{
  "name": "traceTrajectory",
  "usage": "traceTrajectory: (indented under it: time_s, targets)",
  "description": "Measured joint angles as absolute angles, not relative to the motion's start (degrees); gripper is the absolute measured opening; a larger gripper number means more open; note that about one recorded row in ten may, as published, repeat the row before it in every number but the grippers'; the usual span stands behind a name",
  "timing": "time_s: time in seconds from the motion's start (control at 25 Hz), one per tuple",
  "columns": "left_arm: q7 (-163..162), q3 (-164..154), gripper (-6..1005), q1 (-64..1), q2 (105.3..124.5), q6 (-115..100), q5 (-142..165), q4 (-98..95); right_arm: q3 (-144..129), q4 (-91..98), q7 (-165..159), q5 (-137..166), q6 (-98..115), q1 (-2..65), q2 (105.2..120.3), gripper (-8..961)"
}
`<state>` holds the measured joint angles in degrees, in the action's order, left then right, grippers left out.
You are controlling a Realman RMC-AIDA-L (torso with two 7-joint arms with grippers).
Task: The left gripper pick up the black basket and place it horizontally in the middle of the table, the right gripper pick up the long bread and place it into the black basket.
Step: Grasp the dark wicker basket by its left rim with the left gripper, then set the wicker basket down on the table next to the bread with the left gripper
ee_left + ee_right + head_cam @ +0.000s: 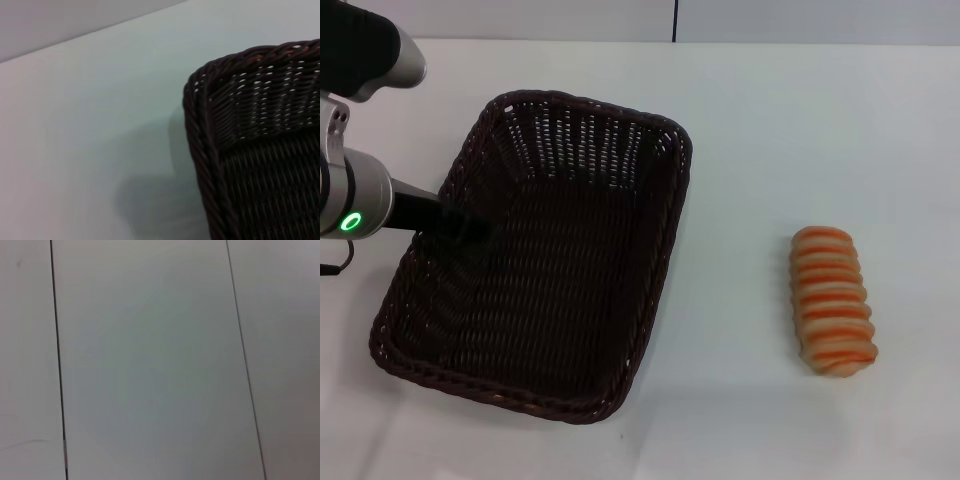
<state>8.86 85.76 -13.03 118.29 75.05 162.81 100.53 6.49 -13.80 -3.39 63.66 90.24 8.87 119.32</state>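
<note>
The black basket point(545, 260) stands on the white table point(750, 150) left of centre, its long side running from front to back and slightly slanted. My left gripper point(463, 226) reaches in from the left and sits at the basket's left rim, dark against the dark weave. A corner of the basket point(260, 150) shows in the left wrist view. The long bread point(832, 300), ribbed tan and orange, lies on the table to the right, apart from the basket. My right gripper is out of view.
The table's far edge point(720, 40) meets a pale wall with a dark vertical seam point(675, 20). The right wrist view shows only pale panels with dark seams point(57, 365). Bare tabletop point(740, 280) lies between basket and bread.
</note>
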Motion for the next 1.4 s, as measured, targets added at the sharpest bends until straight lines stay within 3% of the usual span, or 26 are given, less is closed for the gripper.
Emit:
traceTrajectory:
  time_s: [0.16, 0.36, 0.68, 0.72, 1.16, 1.4]
  targets:
    - [10.6, 85.9, 684, -13.6, 118.19, 75.8, 162.0, 101.3, 6.6, -13.8, -3.4, 63.6, 90.5, 8.8, 119.34, 844]
    - [16.4, 86.8, 464, -16.5, 118.12, 77.5, 157.9, 98.9, 6.8, -13.8, -3.4, 63.5, 90.7, 8.7, 119.36, 844]
    - [30.7, 94.5, 283, -23.3, 118.1, 79.2, 148.6, 93.2, 6.9, -13.8, -3.4, 63.5, 90.8, 9.0, 119.36, 845]
    - [36.2, 99.8, 260, -27.4, 118.1, 80.4, 144.8, 88.2, 6.9, -13.8, -3.4, 63.5, 90.8, 9.0, 119.36, 845]
    - [62.1, 120.2, 204, -45.6, 117.72, 89.1, 140.0, 65.0, 7.5, -14.3, -3.4, 63.5, 92.8, 8.4, 119.44, 844]
    - [70.1, 123.2, 202, -49.8, 117.68, 92.8, 138.7, 59.0, 7.5, -14.9, -3.4, 63.5, 93.7, 8.0, 119.51, 844]
